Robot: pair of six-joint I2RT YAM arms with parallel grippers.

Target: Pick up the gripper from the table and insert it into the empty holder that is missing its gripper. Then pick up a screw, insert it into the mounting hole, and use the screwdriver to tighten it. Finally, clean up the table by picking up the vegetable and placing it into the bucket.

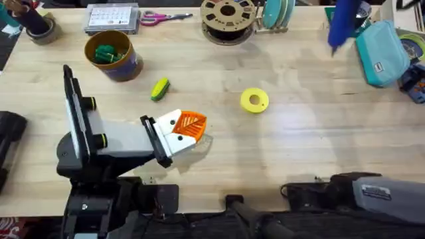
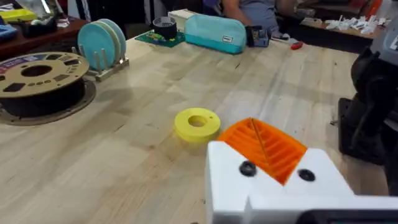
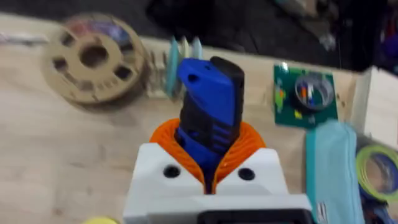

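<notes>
One bucket, one vegetable and one flat yellow ring stood on the table. The left gripper lay low at the near left, closed, with the vegetable just beyond it and the bucket farther left. The right gripper was clamped on the single blue screwdriver, at the table's far right.
</notes>
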